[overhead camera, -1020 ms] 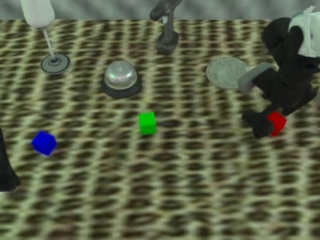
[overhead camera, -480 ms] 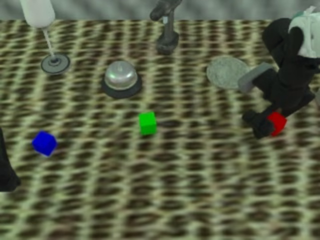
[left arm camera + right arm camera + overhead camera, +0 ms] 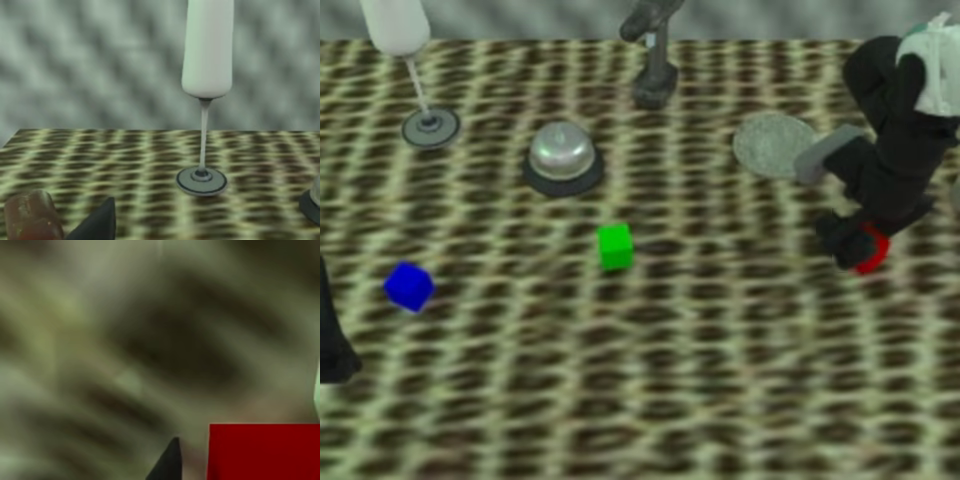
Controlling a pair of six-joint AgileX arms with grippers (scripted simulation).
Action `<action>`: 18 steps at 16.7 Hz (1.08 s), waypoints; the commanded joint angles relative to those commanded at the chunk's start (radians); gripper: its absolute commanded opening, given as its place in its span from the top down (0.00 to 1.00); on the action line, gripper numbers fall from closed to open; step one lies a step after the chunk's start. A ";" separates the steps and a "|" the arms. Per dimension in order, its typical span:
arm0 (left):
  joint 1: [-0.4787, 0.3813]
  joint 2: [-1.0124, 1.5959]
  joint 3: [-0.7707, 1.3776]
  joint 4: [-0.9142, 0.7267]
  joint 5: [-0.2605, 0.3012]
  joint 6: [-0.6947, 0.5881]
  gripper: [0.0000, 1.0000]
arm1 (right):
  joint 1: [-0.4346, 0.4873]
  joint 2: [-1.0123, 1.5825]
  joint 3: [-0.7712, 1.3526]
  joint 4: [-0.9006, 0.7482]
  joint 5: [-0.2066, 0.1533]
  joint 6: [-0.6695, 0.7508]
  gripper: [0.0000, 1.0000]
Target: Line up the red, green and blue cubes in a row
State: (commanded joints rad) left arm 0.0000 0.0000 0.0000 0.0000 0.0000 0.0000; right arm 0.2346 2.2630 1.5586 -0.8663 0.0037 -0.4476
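Observation:
The red cube (image 3: 874,259) lies at the table's right side, mostly hidden under my right gripper (image 3: 857,248), which is closing around it. In the right wrist view the red cube (image 3: 262,452) fills a corner, and one dark fingertip (image 3: 170,460) stands beside it with a small gap between. The green cube (image 3: 615,246) rests near the table's middle. The blue cube (image 3: 409,286) sits at the left. My left gripper (image 3: 332,350) is parked at the left edge, open and holding nothing.
A silver dome bell (image 3: 562,155) stands behind the green cube. A tall white wine glass (image 3: 428,124) is at the back left, a dark upright object (image 3: 654,70) at the back middle, and a grey round disc (image 3: 775,145) beside my right arm.
My right gripper has closed in on the red cube, so less of the cube shows. The green and blue cubes and the left arm have not moved.

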 joint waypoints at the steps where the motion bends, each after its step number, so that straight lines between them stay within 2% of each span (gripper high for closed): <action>1: 0.000 0.000 0.000 0.000 0.000 0.000 0.00 | 0.000 0.000 0.000 0.000 0.000 0.000 1.00; 8: 0.000 0.000 0.000 0.000 0.000 0.000 0.00 | 0.000 0.000 0.000 0.000 0.000 0.000 1.00; 9: 0.000 0.000 0.000 0.000 0.000 0.000 0.00 | 0.000 -0.045 0.010 -0.022 -0.016 0.013 1.00; 11: 0.000 0.000 0.000 0.000 0.000 0.000 0.00 | 0.004 -0.049 0.026 -0.039 -0.016 0.009 1.00; 18: 0.000 0.000 0.000 0.000 0.000 0.000 0.00 | 0.008 -0.121 0.165 -0.255 -0.017 0.011 1.00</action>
State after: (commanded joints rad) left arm 0.0000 0.0000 0.0000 0.0000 0.0000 0.0000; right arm 0.2425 2.1424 1.7238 -1.1216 -0.0130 -0.4369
